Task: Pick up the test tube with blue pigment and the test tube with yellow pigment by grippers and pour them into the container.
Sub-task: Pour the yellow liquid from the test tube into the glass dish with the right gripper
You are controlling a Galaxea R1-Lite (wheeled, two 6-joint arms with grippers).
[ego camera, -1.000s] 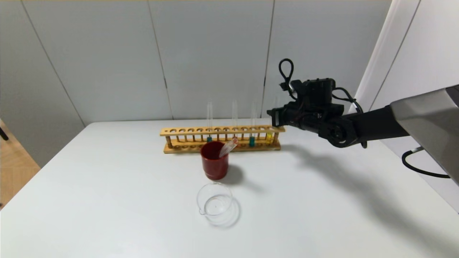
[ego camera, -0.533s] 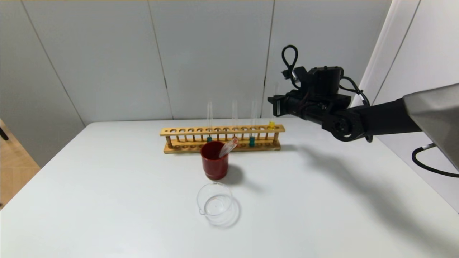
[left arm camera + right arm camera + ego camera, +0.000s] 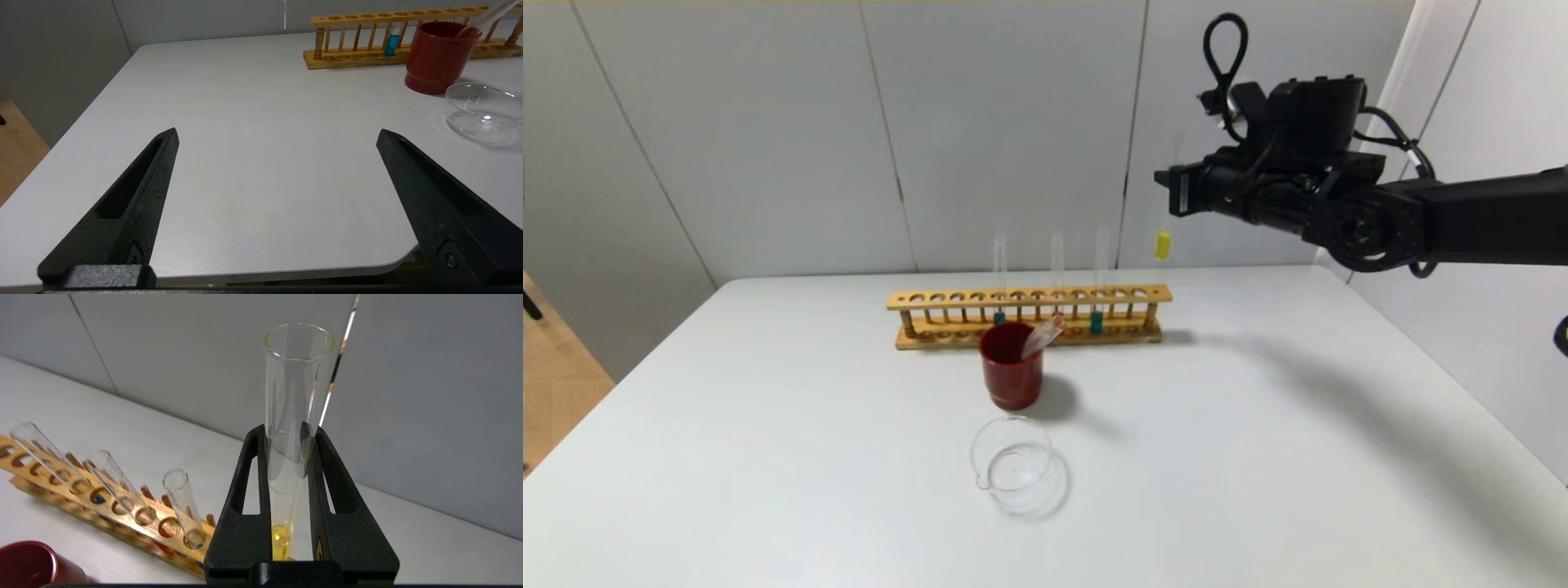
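Observation:
My right gripper point(image 3: 1170, 189) is shut on the test tube with yellow pigment point(image 3: 1163, 245) and holds it upright, well above the right end of the wooden rack point(image 3: 931, 300). In the right wrist view the black fingers point(image 3: 245, 473) clamp the glass of this tube point(image 3: 296, 375) at mid-height, with the yellow liquid below them. The test tube with blue pigment point(image 3: 1096, 322) stands in the rack. The container point(image 3: 1013, 465), a low clear glass dish, sits empty in front of the red cup. My left gripper point(image 3: 278, 132) hangs open over the table's near left corner.
A dark-red cup point(image 3: 1011, 365) with a tube leaning in it point(image 3: 1043, 336) stands between rack and dish. Another tube with a little blue point(image 3: 999, 317) and an empty-looking one point(image 3: 1057, 261) stand in the rack. The white table point(image 3: 1258, 457) ends at the wall behind.
My right gripper has risen and drifted slightly right, drawing the yellow tube up out of the rack until it hangs free above it. Everything else stayed put.

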